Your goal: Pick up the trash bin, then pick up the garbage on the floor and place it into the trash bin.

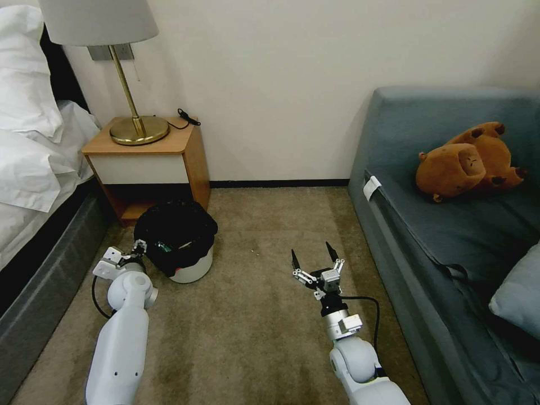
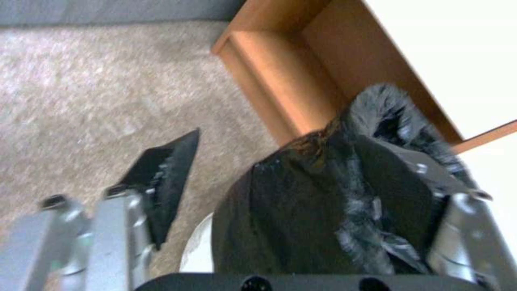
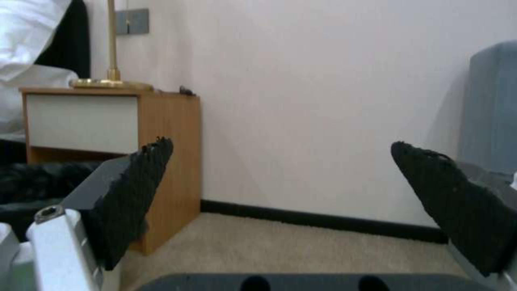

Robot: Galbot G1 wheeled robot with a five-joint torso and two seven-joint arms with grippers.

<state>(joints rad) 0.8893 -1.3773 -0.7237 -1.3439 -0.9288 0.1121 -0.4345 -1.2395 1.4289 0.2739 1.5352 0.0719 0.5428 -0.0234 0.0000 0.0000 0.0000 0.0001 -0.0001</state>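
Note:
The trash bin [image 1: 188,269] is a small white tub with a black bag [image 1: 175,225] folded over its rim, standing on the carpet in front of the nightstand. My left gripper [image 1: 147,246] is open at the bin's near-left rim. In the left wrist view the bagged rim [image 2: 301,202] lies between the fingers of the left gripper [image 2: 307,153], one finger [image 2: 167,178] outside and apart from the bag. My right gripper [image 1: 311,251] hovers open over bare carpet, right of the bin; in the right wrist view the right gripper [image 3: 281,143] holds nothing. Some green garbage is in view inside the bag.
A wooden nightstand [image 1: 152,163] with a brass lamp [image 1: 138,130] stands just behind the bin. The bed [image 1: 34,146] runs along the left. A grey sofa [image 1: 450,236] with a brown plush toy [image 1: 467,160] lines the right. Carpet [image 1: 253,315] lies between.

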